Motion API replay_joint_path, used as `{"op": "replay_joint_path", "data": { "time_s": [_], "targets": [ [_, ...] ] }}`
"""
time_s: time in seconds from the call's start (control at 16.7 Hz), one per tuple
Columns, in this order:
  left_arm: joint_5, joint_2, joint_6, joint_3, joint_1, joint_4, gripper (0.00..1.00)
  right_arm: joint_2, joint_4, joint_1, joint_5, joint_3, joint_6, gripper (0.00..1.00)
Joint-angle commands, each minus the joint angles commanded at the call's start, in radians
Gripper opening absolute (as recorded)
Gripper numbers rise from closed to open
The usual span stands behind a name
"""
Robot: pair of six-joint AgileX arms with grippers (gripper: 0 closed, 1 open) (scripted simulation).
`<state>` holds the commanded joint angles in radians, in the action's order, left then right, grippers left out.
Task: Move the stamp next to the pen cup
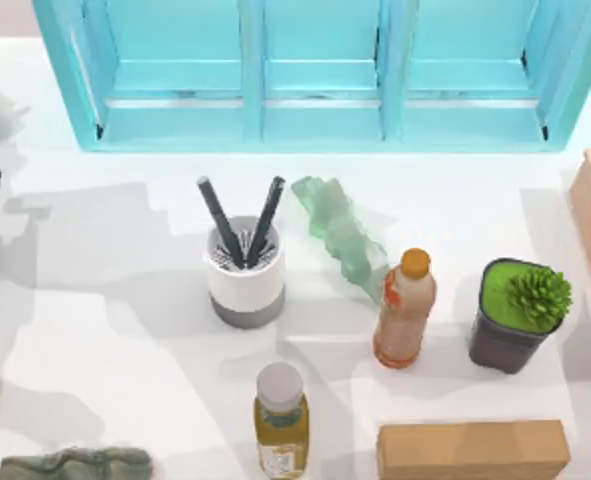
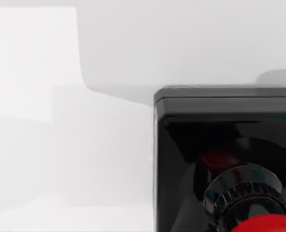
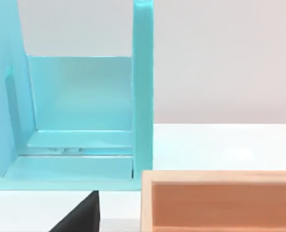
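Close beneath the left arm's wrist camera, the stamp [image 2: 225, 159] stands on the white bench [image 2: 84, 159]; its hand's grip cannot be told. The approach looks underway; next, grasp and carry to the pen cup [image 1: 245, 272] mid-bench.

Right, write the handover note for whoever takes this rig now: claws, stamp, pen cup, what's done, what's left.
Left arm: its wrist view sits close on the stamp, red knob toward the camera. I cannot tell whether the stamp is gripped.
Right arm: its wrist view faces the blue shelf and a wooden tray, away from the job.
Pen cup stands upright mid-table, left of the orange-capped bottle.
Done: nothing visible, and the stamp is not yet beside the cup.
Left: grip the stamp, carry it over and set it next to the cup.
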<state>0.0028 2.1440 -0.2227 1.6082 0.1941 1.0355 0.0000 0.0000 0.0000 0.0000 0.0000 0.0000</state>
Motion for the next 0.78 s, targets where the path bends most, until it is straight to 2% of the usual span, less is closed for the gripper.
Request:
{"op": "replay_joint_path", "data": {
  "time_s": [0.06,0.12,0.78],
  "targets": [
    [0.000,0.000,0.000,0.000,0.000,0.000,0.02,0.000,0.000,0.000,0.000,0.000,0.000,1.00],
    [0.000,0.000,0.000,0.000,0.000,0.000,0.00,0.000,0.000,0.000,0.000,0.000,0.000,1.00],
    [0.000,0.000,0.028,0.038,-0.031,0.038,0.00,0.000,0.000,0.000,0.000,0.000,0.000,1.00]
  ]
}}
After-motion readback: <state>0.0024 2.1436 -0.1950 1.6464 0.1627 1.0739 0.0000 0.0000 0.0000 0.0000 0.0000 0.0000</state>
